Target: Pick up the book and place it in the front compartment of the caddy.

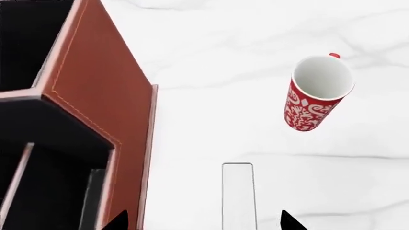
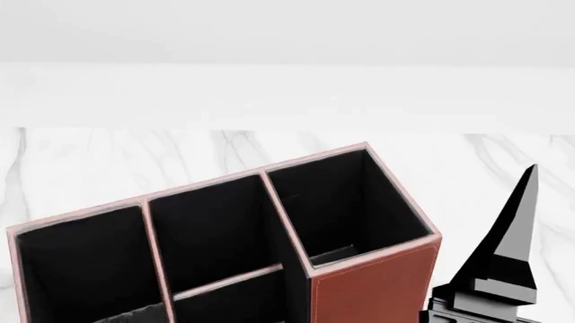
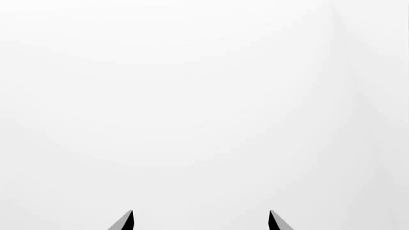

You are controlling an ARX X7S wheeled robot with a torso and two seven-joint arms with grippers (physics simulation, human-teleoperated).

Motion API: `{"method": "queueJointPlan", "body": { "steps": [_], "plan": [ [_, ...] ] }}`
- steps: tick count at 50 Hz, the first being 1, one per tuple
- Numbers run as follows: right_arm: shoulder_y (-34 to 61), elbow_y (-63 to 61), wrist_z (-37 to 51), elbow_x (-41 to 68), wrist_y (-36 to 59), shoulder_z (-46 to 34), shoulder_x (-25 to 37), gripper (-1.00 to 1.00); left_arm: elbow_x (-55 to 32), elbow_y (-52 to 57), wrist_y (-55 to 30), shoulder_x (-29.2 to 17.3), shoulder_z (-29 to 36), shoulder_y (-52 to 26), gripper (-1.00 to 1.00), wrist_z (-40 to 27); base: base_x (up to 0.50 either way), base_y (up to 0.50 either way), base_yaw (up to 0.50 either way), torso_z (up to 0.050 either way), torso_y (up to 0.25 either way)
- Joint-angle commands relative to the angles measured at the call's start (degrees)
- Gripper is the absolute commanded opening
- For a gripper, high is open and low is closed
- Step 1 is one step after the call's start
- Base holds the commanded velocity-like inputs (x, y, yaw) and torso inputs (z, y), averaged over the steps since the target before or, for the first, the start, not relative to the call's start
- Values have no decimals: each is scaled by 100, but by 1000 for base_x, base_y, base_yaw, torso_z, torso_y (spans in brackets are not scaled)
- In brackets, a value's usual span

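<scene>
The reddish-brown caddy (image 2: 373, 286) with black-lined pockets fills the lower middle of the head view. It also shows in the left wrist view (image 1: 102, 96). My left gripper (image 1: 204, 223) is open beside the caddy's outer wall, over the white table. Between its fingertips stands a thin white strip with a grey outline (image 1: 238, 196), which looks like the book's page edge. The strip touches neither fingertip. My right gripper (image 2: 526, 202) points upward to the right of the caddy. It is open and empty (image 3: 200, 221) and faces a blank white wall.
A red mug with a white pattern (image 1: 316, 93) stands on the white marble table (image 1: 211, 52), well away from the caddy. The table's far edge (image 2: 287, 129) meets a white wall.
</scene>
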Motion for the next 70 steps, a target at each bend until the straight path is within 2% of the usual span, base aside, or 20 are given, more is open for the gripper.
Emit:
{"method": "queueJointPlan", "body": {
  "steps": [1,5,7,23,37,49,50,70],
  "plan": [
    [-53,5,12,24,-78,47,41,100,317,-205,103,270,334,306,100,-54,0,0,0,0,0],
    [-49,-3,36,47,-80,58,62,100,407,-299,201,293,355,414,100,-59,0,0,0,0,0],
    [-42,-10,46,50,-76,51,69,100,90,-479,371,301,222,593,100,-216,0,0,0,0,0],
    [-56,-19,68,47,-141,48,116,100,1217,-565,545,204,831,1008,100,285,0,0,0,0,0],
    [-58,4,81,-2,-179,4,136,100,1879,-640,587,195,1338,980,100,617,0,0,0,0,0],
    [-97,-14,124,29,-232,44,183,100,2086,-675,593,266,1557,937,100,669,0,0,0,0,0],
    [-89,-17,131,33,-226,40,188,100,2109,-687,609,263,1573,940,-100,688,0,0,0,0,0],
    [-91,-10,165,54,-280,25,232,100,2120,-651,591,224,1645,765,-100,746,0,0,0,0,0]
  ]
}}
